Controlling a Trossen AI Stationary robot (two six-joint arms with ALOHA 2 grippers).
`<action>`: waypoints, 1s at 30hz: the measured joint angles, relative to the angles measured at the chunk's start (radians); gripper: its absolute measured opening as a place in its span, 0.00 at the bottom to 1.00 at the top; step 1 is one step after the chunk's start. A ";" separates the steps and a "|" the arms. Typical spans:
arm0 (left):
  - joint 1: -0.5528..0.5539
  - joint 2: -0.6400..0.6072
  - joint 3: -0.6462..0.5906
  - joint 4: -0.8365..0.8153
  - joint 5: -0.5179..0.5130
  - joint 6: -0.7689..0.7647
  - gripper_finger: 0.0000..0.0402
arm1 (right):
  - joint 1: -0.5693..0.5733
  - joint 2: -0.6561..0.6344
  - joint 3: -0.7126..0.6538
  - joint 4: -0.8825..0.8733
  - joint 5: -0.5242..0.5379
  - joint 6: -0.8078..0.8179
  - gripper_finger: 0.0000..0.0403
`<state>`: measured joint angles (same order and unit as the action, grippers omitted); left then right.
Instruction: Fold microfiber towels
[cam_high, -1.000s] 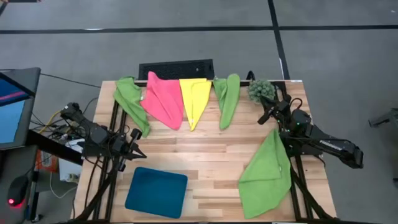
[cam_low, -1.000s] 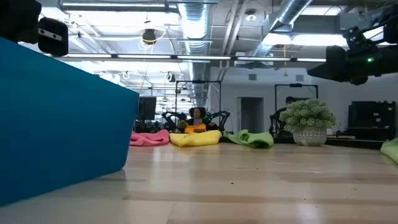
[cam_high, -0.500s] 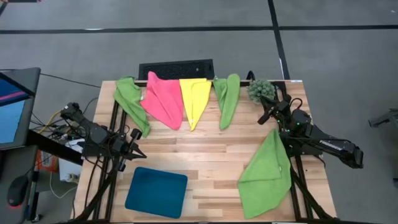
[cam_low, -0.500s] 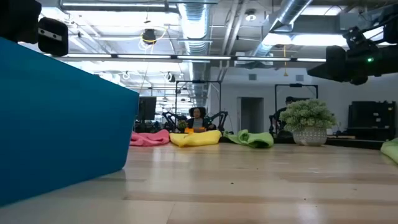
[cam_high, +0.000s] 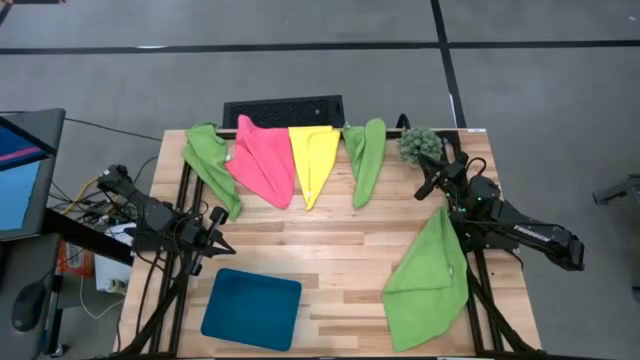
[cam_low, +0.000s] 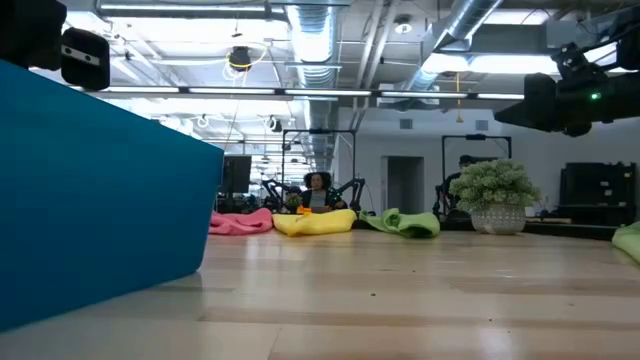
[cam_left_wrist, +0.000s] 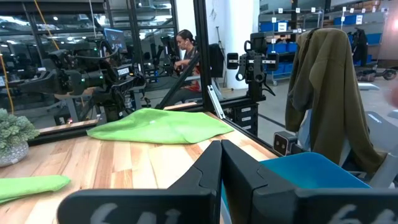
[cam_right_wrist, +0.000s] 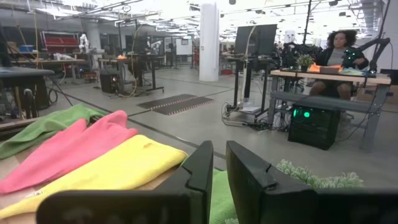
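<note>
I am holding both arms parked at the desk (cam_high: 330, 250) edges: the left end effector (cam_high: 218, 240) is sitting with fingers pressed together, empty, near the teal tray (cam_high: 252, 308); the right end effector (cam_high: 428, 185), fingers slightly apart and gripping nothing, is hovering beside the plant (cam_high: 420, 145). One lime towel (cam_high: 430, 282) is lying spread at the right front edge; a green towel (cam_high: 210, 165), a pink towel (cam_high: 262, 160), a yellow towel (cam_high: 314, 160) and another green towel (cam_high: 366, 158) are draping over the far edge. I judge folding not yet begun; next I need to bring an arm down onto a corner of the spread towel.

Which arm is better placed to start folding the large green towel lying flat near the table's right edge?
Probably the right: the right gripper hovers just beyond the green towel's far corner, while the left gripper waits across the table beside the teal tray.
</note>
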<state>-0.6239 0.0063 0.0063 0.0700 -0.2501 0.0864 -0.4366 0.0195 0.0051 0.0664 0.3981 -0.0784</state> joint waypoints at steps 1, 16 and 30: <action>0.000 0.000 0.000 0.000 0.000 0.000 0.00 | 0.000 0.000 0.000 0.000 0.000 0.000 0.17; 0.000 -0.001 0.000 0.380 -0.161 -0.499 0.00 | 0.000 0.000 0.000 0.000 0.000 0.000 0.17; 0.000 0.000 0.000 0.408 -0.594 -0.705 0.00 | 0.009 0.000 0.000 -0.001 -0.006 0.167 0.17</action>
<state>-0.6239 0.0063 0.0063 0.4778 -0.8445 -0.6190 -0.4281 0.0194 0.0053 0.0658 0.3917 0.0887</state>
